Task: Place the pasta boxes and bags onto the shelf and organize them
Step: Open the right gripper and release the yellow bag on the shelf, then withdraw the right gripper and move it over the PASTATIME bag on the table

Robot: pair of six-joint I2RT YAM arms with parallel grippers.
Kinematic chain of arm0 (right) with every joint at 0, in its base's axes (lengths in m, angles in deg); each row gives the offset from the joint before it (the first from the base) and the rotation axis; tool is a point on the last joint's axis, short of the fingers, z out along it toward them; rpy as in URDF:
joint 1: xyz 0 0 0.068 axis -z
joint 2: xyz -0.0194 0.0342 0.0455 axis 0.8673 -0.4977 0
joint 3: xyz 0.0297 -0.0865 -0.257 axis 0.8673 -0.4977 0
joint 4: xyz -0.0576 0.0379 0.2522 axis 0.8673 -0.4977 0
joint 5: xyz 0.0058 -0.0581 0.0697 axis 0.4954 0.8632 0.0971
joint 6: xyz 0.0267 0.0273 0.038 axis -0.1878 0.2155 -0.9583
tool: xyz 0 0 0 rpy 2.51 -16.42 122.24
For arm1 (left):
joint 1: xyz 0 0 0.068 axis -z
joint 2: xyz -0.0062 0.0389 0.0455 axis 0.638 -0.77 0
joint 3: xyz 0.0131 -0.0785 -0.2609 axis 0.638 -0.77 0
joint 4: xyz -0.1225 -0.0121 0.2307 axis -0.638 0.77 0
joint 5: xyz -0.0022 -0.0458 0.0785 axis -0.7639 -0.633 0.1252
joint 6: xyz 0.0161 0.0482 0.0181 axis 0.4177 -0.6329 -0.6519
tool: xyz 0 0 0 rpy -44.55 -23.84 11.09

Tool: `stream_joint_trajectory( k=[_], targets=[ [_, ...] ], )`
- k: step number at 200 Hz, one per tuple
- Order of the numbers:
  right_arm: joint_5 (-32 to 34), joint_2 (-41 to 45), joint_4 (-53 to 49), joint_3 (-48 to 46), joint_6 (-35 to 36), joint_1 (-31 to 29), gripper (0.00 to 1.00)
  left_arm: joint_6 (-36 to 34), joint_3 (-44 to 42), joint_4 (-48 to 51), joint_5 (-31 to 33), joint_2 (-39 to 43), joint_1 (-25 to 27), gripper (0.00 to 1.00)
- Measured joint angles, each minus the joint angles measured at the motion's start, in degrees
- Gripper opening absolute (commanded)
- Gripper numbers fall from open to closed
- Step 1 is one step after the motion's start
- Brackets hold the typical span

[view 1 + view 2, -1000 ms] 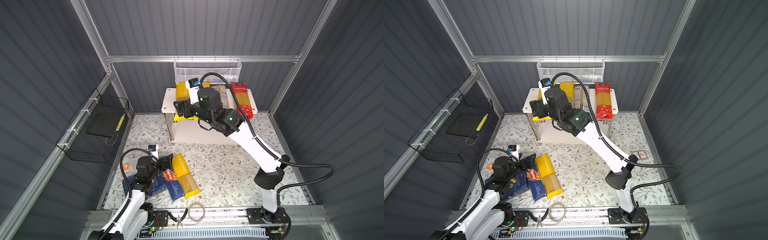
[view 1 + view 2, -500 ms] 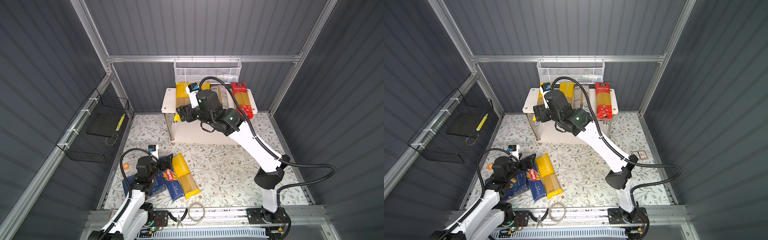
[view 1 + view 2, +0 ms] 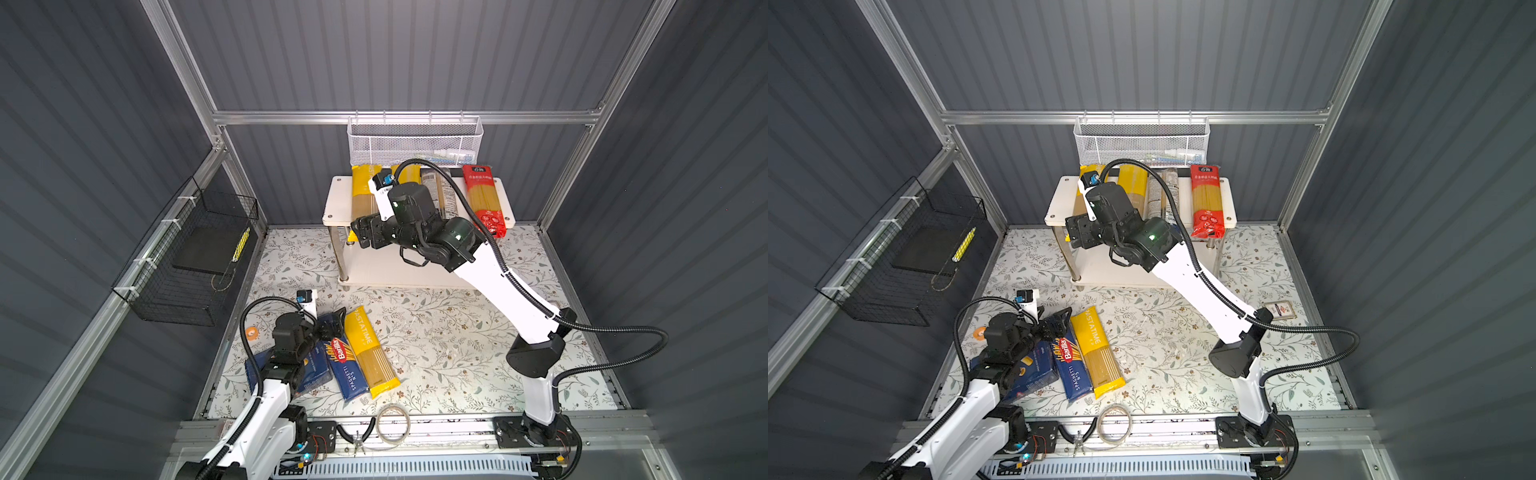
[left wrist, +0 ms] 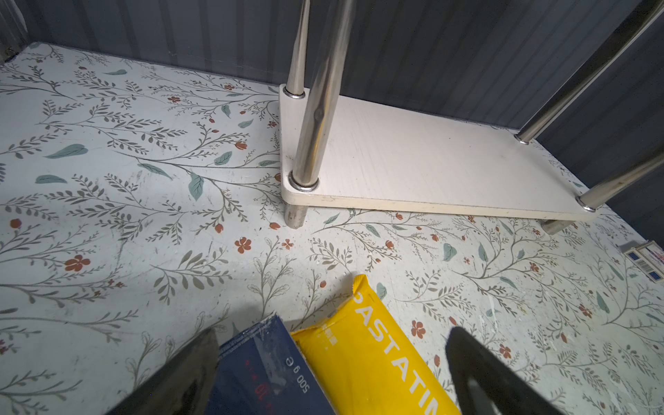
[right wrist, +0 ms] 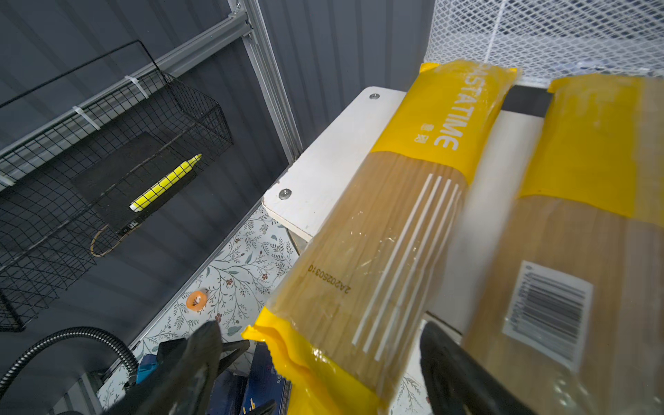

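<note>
On the near left floor, the wide Barilla carton [image 3: 318,366], the SPAGHETTI carton [image 3: 347,368] and one PASTATIME bag [image 3: 370,353] are left unshelved. The left gripper [image 4: 332,332] is hung wide open over their far ends, nothing held. Farther back, the right gripper [image 5: 319,334] has been spread wider and drawn nearer. The leftmost yellow bag [image 5: 395,230] is released, overhanging the shelf [image 3: 336,203]: probably four bags placed.

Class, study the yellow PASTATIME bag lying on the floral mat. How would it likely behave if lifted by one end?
The yellow PASTATIME bag would probably stay fairly stiff: its clear window shows straight, tightly packed strands. Its glossy film looks slippery, so a grip may slip. Long and lying flat, it would likely tilt down if held off-centre.
</note>
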Motion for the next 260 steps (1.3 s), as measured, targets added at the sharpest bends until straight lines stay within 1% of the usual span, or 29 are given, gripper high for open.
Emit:
stream_joint_trajectory(
  k=[35,115,127,137,161,180,194,210,234,260],
  targets=[
    [0.0,-2.0,-0.2,0.0,0.0,0.0,0.88,0.0,0.0,0.0,0.0,0.0,0.0,1.0],
    [-1.5,-2.1,0.3,0.0,-0.2,-0.3,0.89,0.0,0.0,0.0,0.0,0.0,0.0,1.0],
    [-1.5,-2.1,0.3,0.0,-0.1,-0.4,0.91,0.0,0.0,0.0,0.0,0.0,0.0,1.0],
    [-1.4,-2.1,0.3,0.0,0.0,-0.5,0.95,0.0,0.0,0.0,0.0,0.0,0.0,1.0],
    [-0.5,-1.4,0.4,-0.7,1.4,-1.3,0.99,0.0,0.0,0.0,0.0,0.0,0.0,1.0],
    [1.4,2.6,1.7,-6.2,4.1,-3.5,0.99,0.0,0.0,0.1,0.0,0.3,0.0,1.0],
    [2.9,7.8,3.5,-12.8,6.3,-6.0,0.99,0.0,0.0,0.2,0.0,0.8,0.0,1.0],
    [3.2,14.3,6.2,-20.5,7.5,-8.5,0.99,0.0,0.0,0.2,0.2,1.1,0.0,1.0],
    [2.3,25.4,12.8,-34.8,7.7,-9.5,0.99,0.0,0.0,0.5,0.5,1.2,0.0,1.0],
    [2.5,36.5,21.0,-52.7,7.1,-9.9,0.99,0.0,0.0,0.8,0.5,2.2,0.0,1.0]
  ],
)
